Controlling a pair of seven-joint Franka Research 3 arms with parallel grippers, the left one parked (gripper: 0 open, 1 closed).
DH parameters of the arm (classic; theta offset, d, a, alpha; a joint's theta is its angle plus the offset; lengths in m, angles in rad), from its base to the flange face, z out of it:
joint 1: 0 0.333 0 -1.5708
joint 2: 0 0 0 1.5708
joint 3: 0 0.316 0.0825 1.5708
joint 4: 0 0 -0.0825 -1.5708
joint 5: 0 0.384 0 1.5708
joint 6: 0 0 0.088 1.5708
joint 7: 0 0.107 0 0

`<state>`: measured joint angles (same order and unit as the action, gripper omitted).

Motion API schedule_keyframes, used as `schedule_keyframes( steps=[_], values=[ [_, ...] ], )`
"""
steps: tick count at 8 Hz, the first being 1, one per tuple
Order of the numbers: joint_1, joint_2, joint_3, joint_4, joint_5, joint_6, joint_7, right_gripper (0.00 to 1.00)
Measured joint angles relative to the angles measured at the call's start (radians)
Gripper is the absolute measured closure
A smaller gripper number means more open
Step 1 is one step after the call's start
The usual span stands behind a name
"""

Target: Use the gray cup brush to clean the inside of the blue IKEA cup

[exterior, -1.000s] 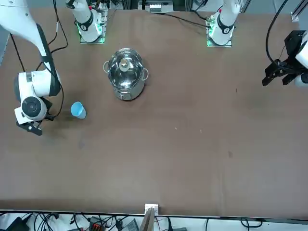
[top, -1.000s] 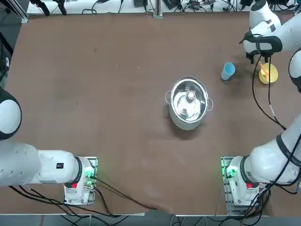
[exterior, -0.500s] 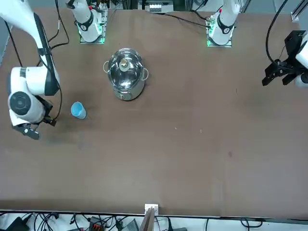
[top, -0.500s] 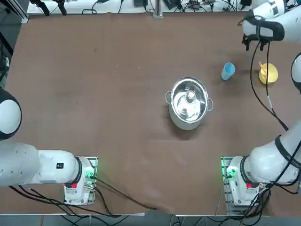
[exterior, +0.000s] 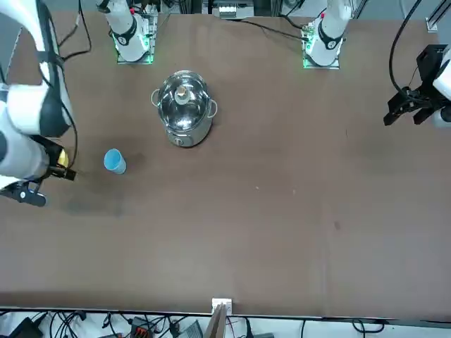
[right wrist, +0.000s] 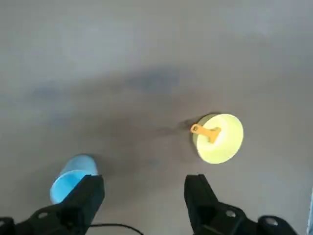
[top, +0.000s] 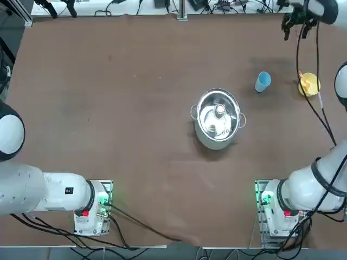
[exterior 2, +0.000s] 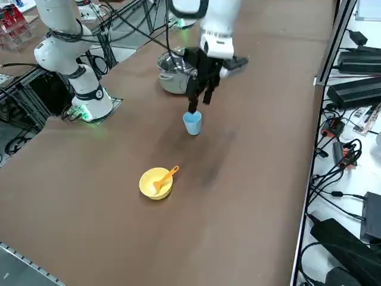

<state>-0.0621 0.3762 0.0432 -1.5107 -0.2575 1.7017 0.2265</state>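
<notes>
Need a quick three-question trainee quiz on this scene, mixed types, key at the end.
1. True or false: the right gripper has its fingers apart, with nothing between them.
2. Multiple choice: where does the orange stick-like tool rest?
A) in the blue cup
B) in the yellow cup
C) on the pot lid
3. Fill in: in the top view, the blue cup sits between the lidded pot and the ____ cup.

Key: 1 true; 2 B; 3 yellow

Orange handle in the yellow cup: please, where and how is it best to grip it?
Probably by the end of the orange handle outside the rim, from above, with one finger on each side: it leans over the edge of the yellow cup. The right hand is open above the table.
</notes>
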Motion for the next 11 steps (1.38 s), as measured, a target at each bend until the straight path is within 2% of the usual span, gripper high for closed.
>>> schedule_keyframes(
  steps=[3,7,8,10,11],
  values=[
    [0.0,-0.086,0.0,0.104,0.154,-0.15,-0.174,0.0],
    [0.018,-0.219,0.005,0.108,0.185,-0.2,-0.195,0.0],
    [0.039,-0.251,-0.009,0.097,0.198,-0.223,-0.2,0.0],
    [0.122,-0.323,-0.115,0.027,0.259,-0.231,-0.235,0.0],
    [0.138,-0.361,-0.146,-0.019,0.272,-0.229,-0.25,0.0]
  ],
)
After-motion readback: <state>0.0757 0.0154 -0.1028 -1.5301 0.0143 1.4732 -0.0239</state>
